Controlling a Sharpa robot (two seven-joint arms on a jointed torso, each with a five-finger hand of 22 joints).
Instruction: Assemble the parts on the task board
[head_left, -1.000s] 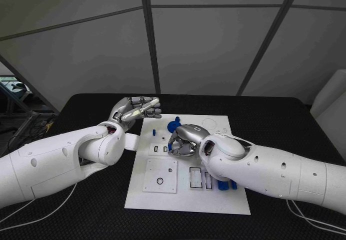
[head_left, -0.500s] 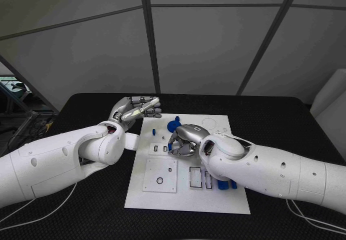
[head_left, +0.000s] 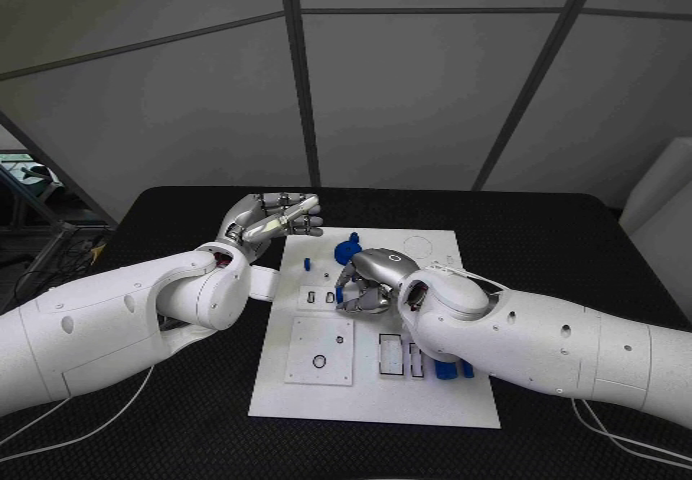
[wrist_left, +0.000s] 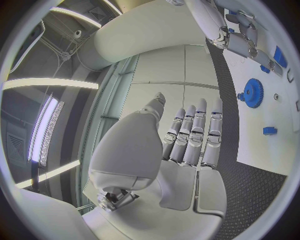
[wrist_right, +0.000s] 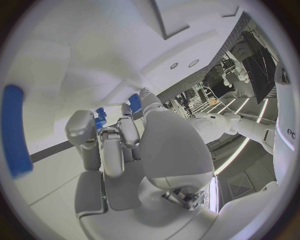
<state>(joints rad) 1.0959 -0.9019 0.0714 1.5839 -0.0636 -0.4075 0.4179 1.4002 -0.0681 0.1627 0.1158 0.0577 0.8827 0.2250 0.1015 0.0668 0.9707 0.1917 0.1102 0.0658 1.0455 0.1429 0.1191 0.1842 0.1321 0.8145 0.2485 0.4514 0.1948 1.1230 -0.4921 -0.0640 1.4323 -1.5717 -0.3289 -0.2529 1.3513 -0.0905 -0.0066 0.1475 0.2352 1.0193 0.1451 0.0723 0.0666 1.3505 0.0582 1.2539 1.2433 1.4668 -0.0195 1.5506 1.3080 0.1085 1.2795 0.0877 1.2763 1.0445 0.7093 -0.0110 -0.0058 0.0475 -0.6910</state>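
The white task board (head_left: 433, 400) lies in the middle of the black table. My right hand (head_left: 368, 282) is curled down over the board's middle. Its fingertips (wrist_right: 103, 145) close round a small blue part (wrist_right: 100, 117), which is mostly hidden. A long blue bar (wrist_right: 15, 130) lies on the board near that hand. My left hand (head_left: 274, 222) hovers off the board's far left corner with straight fingers (wrist_left: 194, 135) and nothing in it. A blue gear (head_left: 348, 248) (wrist_left: 253, 92) stands on the board's far part, with a small blue peg (head_left: 306, 265) (wrist_left: 269, 131) beside it.
A white square plate with a ring (head_left: 320, 350) sits on the board's near left. Beside it are rectangular slots (head_left: 392, 355) and blue pieces (head_left: 454, 370) close under my right forearm. Black table (head_left: 577, 230) surrounds the board.
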